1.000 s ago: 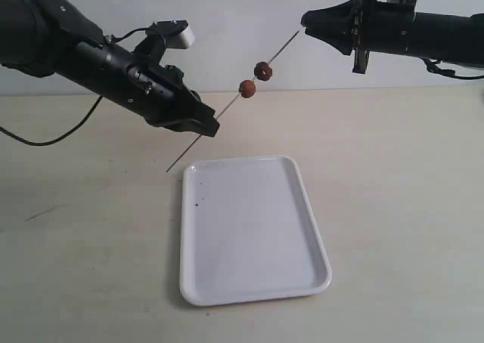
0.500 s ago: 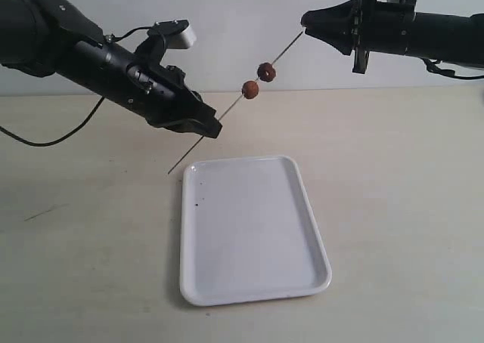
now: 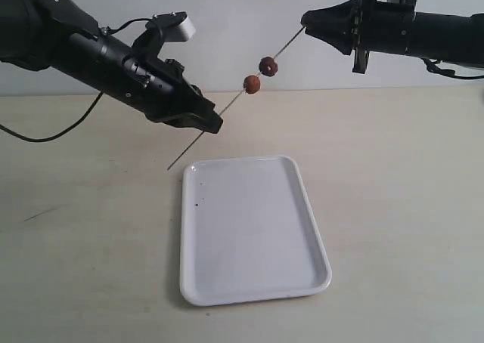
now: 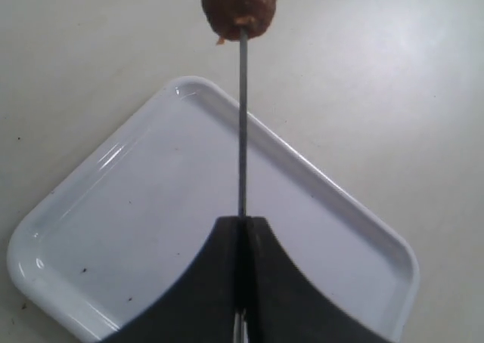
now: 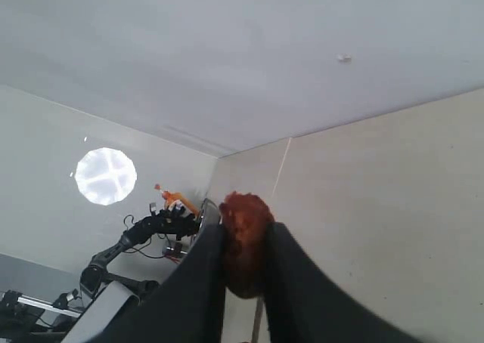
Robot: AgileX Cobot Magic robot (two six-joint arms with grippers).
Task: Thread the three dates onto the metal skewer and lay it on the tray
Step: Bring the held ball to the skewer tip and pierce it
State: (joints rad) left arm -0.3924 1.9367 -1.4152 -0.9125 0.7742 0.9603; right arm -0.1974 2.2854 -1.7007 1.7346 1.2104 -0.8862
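Note:
My left gripper is shut on the metal skewer, which slants up to the right above the table. Two dates sit threaded on the skewer, close together, between the two grippers. My right gripper meets the skewer's upper tip and is shut on a third date; a thin piece of the skewer shows just behind that date. In the left wrist view the skewer runs from the shut gripper to the nearest date. The white tray lies flat below, holding nothing.
The tray carries a few small dark specks near its far left corner. The pale table stretches out on both sides of it. A black cable hangs in a loop from the left arm.
The left arm has risen a little, carrying the skewer and its two dates slightly up and to the right, toward the right gripper. The right arm has stayed still.

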